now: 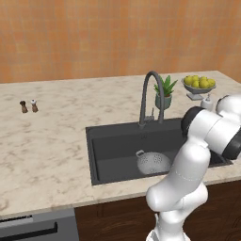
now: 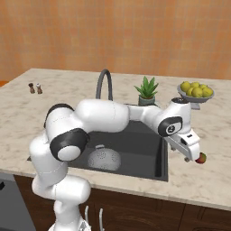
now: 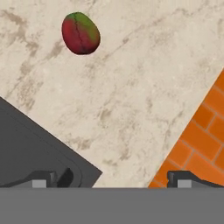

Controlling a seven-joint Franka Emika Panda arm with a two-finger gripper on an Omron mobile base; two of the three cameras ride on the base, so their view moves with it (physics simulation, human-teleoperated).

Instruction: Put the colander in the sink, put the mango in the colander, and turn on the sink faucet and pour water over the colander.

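Over the counter, right of the sink: that's where the claw (image 2: 193, 155) hangs, tilted down
Claw state: fingers spread wide in the hand view, nothing between them
Mango (image 3: 81, 33): lying on the marble counter (image 2: 212, 171), just beside the claw and looks untouched
Sink (image 2: 140, 144): dark basin, left of the mango
Colander (image 1: 153, 162): already sitting in the basin, so step one looks done
Sink faucet (image 1: 151, 96): no water stream visible, looks off
Left to do: grab the mango, drop it in the colander, then run the tap over it
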